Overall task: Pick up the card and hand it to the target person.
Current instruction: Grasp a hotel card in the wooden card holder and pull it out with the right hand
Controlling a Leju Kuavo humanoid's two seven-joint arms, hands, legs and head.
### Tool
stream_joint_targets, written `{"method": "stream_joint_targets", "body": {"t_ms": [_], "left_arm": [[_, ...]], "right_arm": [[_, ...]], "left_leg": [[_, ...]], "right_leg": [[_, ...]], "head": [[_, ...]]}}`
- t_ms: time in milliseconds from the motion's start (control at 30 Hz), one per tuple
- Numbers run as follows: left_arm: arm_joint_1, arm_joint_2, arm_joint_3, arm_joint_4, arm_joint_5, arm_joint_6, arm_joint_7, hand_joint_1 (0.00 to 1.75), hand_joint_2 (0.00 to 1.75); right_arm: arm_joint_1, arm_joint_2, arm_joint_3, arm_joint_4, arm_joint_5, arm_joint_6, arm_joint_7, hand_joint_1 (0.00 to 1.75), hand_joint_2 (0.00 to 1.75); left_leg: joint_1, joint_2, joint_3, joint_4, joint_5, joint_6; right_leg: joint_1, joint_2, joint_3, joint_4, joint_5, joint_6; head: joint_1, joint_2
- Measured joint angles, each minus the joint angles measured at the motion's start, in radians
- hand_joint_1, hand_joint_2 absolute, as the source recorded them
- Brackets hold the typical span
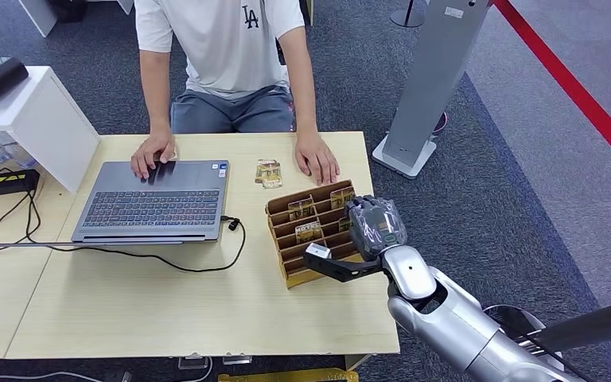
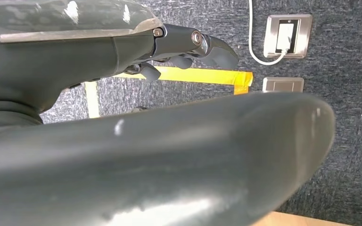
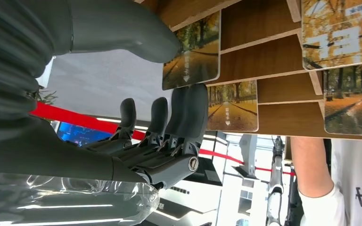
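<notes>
A wooden card holder (image 1: pixel 296 253) stands on the table's right part, with picture cards in its slots (image 1: pixel 309 231). My right hand (image 1: pixel 375 226) hovers at the holder's right end. In the right wrist view an autumn-picture card (image 3: pixel 191 51) stands in a slot between my thumb (image 3: pixel 122 28) and my dark fingers (image 3: pixel 188 110), which are apart; nothing is gripped. Another card (image 3: pixel 232 106) sits in the slot beside the fingers. The person (image 1: pixel 231 48) sits at the table's far side, one hand (image 1: pixel 317 157) flat near the holder. My left hand (image 2: pixel 184 52) hangs over the carpet, holding nothing.
A grey laptop (image 1: pixel 155 200) lies left of the holder, the person's other hand (image 1: pixel 153 153) on it, its cable (image 1: pixel 207 263) trailing across the table. Two loose cards (image 1: pixel 268 173) lie beyond the holder. A white stand (image 1: pixel 32 119) is at the left, a grey post (image 1: pixel 422 87) at the right.
</notes>
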Motion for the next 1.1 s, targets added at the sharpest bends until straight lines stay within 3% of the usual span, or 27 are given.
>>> {"method": "stream_joint_targets", "body": {"t_ms": [67, 567, 700, 1100], "left_arm": [[0.000, 0.000, -0.002, 0.000, 0.000, 0.000, 0.000, 0.00, 0.00], [0.000, 0.002, -0.006, 0.000, 0.009, 0.003, 0.000, 0.00, 0.00], [0.000, 0.002, -0.006, 0.000, 0.010, 0.003, 0.000, 0.00, 0.00], [0.000, 0.002, -0.007, 0.000, 0.013, 0.000, -0.031, 0.00, 0.00]], "right_arm": [[0.000, 0.000, 0.000, 0.001, -0.002, 0.001, -0.001, 1.24, 1.75], [-0.001, 0.000, 0.000, 0.010, -0.024, -0.002, -0.010, 1.45, 1.75], [-0.003, 0.000, 0.000, 0.015, -0.029, -0.008, -0.013, 1.73, 1.75], [-0.007, 0.000, 0.000, 0.024, -0.033, -0.017, -0.017, 1.75, 1.75]], "left_leg": [[0.000, 0.000, 0.000, 0.000, 0.000, 0.000], [0.000, 0.000, 0.000, 0.000, 0.000, 0.000], [0.000, 0.000, 0.000, 0.000, 0.000, 0.000], [0.000, 0.000, 0.000, 0.000, 0.000, 0.000]], "right_leg": [[0.000, 0.000, 0.000, 0.000, 0.000, 0.000], [0.000, 0.000, 0.000, 0.000, 0.000, 0.000], [0.000, 0.000, 0.000, 0.000, 0.000, 0.000], [0.000, 0.000, 0.000, 0.000, 0.000, 0.000]], "head": [[0.000, 0.000], [0.000, 0.000], [0.001, 0.000], [0.000, 0.000]]}}
